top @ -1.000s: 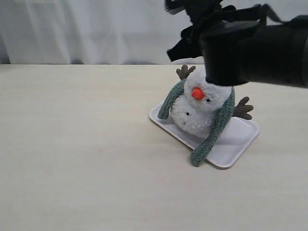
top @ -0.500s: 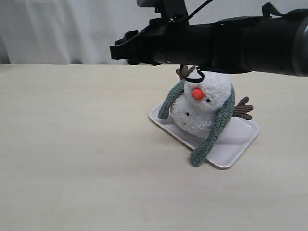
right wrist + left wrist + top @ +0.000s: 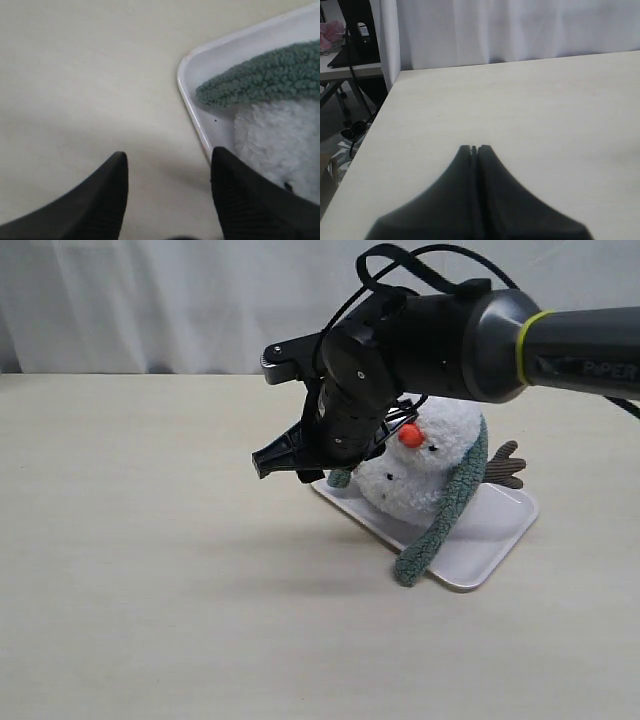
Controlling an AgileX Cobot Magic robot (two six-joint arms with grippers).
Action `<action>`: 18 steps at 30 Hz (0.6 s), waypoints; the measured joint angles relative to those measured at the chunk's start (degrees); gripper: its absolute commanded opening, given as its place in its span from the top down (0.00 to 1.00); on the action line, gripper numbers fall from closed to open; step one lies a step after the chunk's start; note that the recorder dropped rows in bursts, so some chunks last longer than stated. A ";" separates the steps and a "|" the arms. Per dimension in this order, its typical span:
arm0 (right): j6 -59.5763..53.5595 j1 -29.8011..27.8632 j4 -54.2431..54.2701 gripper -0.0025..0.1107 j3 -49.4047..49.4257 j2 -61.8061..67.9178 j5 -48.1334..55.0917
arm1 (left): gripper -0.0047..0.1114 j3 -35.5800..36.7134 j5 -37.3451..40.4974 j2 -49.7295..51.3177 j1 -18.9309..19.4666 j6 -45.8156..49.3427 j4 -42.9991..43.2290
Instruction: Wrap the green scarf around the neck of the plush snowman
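My right gripper (image 3: 285, 468) hangs with its two black, wedge-shaped fingers spread apart and nothing between them. It sits above the pale matte table (image 3: 150, 540), just beside the left corner of the tray (image 3: 500, 530). In the right wrist view the ribbed inner face of one finger (image 3: 240, 195) shows beside the tray's smooth, glossy white rim (image 3: 192, 107).

The plush snowman (image 3: 415, 485) sits on that tray, a curly white fluff of two balls leaning toward the tray's rear. It has a bright orange nose (image 3: 411, 435) and a brown twig arm (image 3: 505, 465).

The green scarf (image 3: 455, 495) is nubby grey-green fleece. It lies over the crease between head and body, and one long end trails down the snowman's side to the tray's front edge. Its other rounded end (image 3: 265, 80) rests against the white body (image 3: 270, 140), close to my open fingers.

My left gripper (image 3: 475, 149) is pressed closed with tips meeting, empty, over bare tabletop far from the tray.
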 measured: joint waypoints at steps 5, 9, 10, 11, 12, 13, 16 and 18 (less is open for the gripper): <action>4.82 0.10 -0.21 0.55 0.00 1.89 -2.35 | 0.96 0.00 0.00 0.00 0.00 0.00 0.00; 8.41 0.10 0.14 0.55 0.00 4.24 -4.74 | 0.96 0.00 0.00 0.00 0.00 0.00 0.00; 8.78 0.10 0.79 0.55 0.00 4.95 -5.17 | 0.96 0.00 0.00 0.00 0.00 0.00 0.00; 8.89 0.10 1.52 0.55 0.00 5.51 -5.66 | 0.96 0.00 0.00 0.00 0.00 0.00 0.00; 8.89 0.11 2.07 0.55 0.00 6.25 -6.00 | 0.96 0.00 0.00 0.00 0.00 0.00 0.00; 9.03 0.11 2.47 0.55 0.00 6.97 -6.31 | 0.96 0.00 0.00 0.00 0.00 0.00 0.00; 9.03 0.11 2.72 0.55 0.00 8.56 -6.39 | 0.96 0.00 0.00 0.00 0.00 0.00 0.00; 8.70 0.11 2.82 0.55 0.41 8.82 -6.39 | 0.96 0.00 0.00 0.00 0.00 0.00 0.00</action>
